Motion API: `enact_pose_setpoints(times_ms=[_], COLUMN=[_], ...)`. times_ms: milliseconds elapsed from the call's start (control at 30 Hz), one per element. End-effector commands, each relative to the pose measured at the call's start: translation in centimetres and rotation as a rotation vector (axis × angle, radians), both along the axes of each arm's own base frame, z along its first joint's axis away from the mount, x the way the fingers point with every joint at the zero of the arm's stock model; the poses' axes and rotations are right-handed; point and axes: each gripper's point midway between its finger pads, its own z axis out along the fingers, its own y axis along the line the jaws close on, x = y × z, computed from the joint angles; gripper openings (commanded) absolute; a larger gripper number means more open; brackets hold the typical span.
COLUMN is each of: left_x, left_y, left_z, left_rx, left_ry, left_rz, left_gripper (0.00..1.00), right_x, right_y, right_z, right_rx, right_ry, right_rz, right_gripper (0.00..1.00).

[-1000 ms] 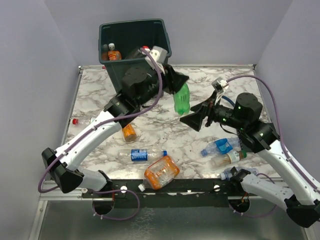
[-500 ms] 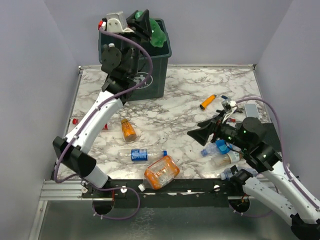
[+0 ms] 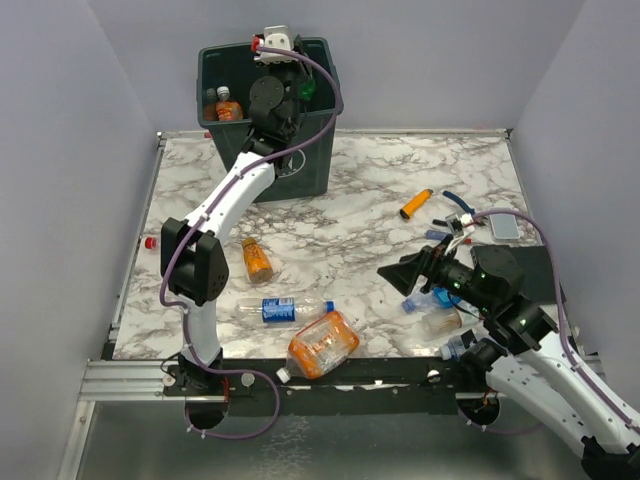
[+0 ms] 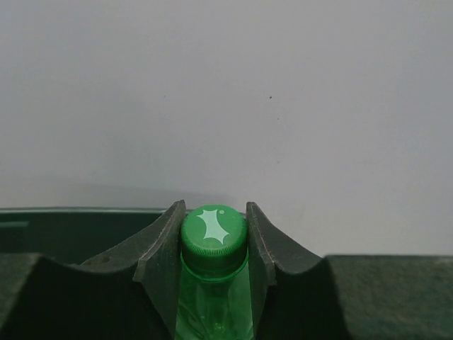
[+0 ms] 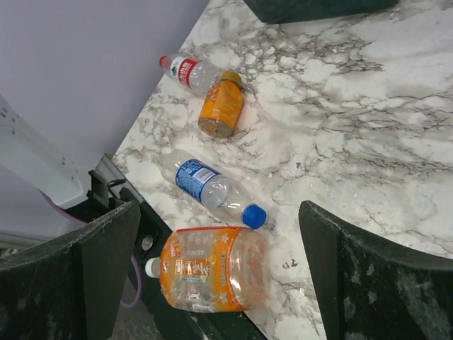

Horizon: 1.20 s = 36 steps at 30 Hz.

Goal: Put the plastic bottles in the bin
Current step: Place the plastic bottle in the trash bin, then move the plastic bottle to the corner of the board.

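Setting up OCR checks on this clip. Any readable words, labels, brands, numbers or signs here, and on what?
No word or number is legible anywhere.
Cap of the green bottle: white leaf-like emblem, no letters.
Bin: white mark on its front, mostly covered by the left arm, unreadable.
Blue-label bottle, red-label bottle, large orange bottle: print too small and blurred to read.

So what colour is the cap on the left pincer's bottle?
The cap is green, like its bottle, with a pale mark; left wrist view shows it best.
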Motion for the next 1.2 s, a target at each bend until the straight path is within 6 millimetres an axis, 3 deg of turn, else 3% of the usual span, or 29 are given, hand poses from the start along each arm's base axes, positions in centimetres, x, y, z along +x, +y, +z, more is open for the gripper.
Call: enact_pose_setpoints(times_ms=[0,167,233,367,467,633,700,800,900,967,1067,1167], left_x=[-0.3,-0.1,-0.3,-1.4,-2.7,-6.3,-8.5,-11.2,-15.4,-18.3,-21.9,-25.0], left_y=[2.1,2.4,2.6,3.2,3.9,4.2,3.5,1.0,-2.8,-5.1,-7.9,-8.6], left_z=[-0.1,-3.9,-4.2,-1.8,1.1,5.4,6.9,7.1,5.5,3.3,-1.0,-6.3], left_rx=[-0.004,-0.02,-0.017,-0.055,-0.128,-0.217,-0.216,-0.171,-0.041,0.057,0.199,0.302], left_ry=[0.029,0.123,0.131,0.091,0.04,-0.032,-0.038,0.055,0.135,0.189,0.299,0.415], left_rz=[0.102,0.115,0.118,0.116,0.104,0.042,0.008,-0.067,-0.141,-0.203,-0.315,-0.388], left_gripper=[0.0,0.24,0.45,0.82,0.99,0.99,0.99,0.99,0.99,0.99,0.99,0.99], right_x=[0.9,1.5,1.6,1.7,1.9,2.5,2.9,3.9,4.9,5.4,5.9,6.4], right_y=[-1.1,-1.3,-1.3,-1.5,-1.7,-1.9,-2.2,-2.9,-3.7,-3.8,-3.0,-2.0], right_z=[-1.4,-1.9,-2.1,-2.0,-1.9,-1.5,-1.2,-0.8,-0.5,-0.2,-0.1,-0.4], right_rx=[-0.085,-0.125,-0.135,-0.142,-0.146,-0.162,-0.173,-0.187,-0.193,-0.19,-0.203,-0.222], right_ry=[-0.009,-0.019,-0.014,-0.014,-0.016,-0.018,-0.019,-0.025,-0.038,-0.039,-0.035,-0.025], right_rz=[-0.062,-0.075,-0.077,-0.087,-0.1,-0.124,-0.15,-0.215,-0.288,-0.308,-0.281,-0.245], right_gripper=[0.97,0.97,0.97,0.97,0.97,0.97,0.97,0.97,0.97,0.98,0.98,0.98])
